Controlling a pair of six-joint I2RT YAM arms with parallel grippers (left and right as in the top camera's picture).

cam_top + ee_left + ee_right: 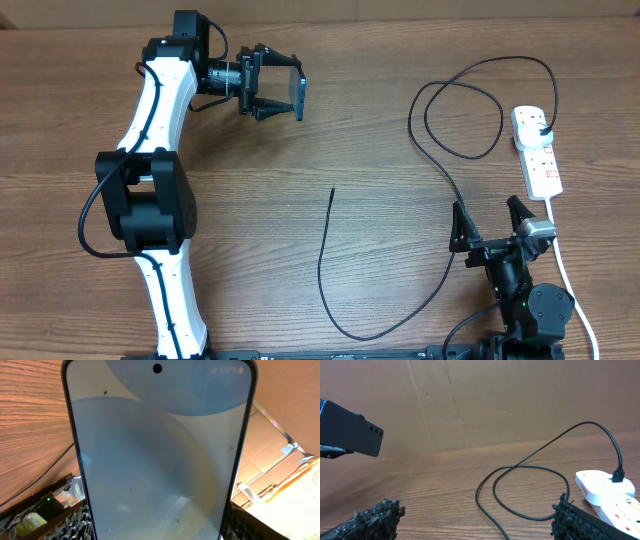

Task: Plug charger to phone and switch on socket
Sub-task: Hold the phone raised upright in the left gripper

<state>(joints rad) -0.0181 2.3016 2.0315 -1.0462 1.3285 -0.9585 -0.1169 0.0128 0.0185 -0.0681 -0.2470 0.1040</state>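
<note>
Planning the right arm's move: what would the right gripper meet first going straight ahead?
Probably the charger cable loop on the table, ahead of the right gripper; the power strip lies off to its right. Height is unclear; it might pass above.

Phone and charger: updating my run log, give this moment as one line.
left gripper: holding phone raised | right gripper: open, empty | charger: plugged into socket, tip loose

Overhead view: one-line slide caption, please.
Left jaws hold the phone; charger cable runs from the power strip to a free tip on the table; right jaws open, empty.
</note>
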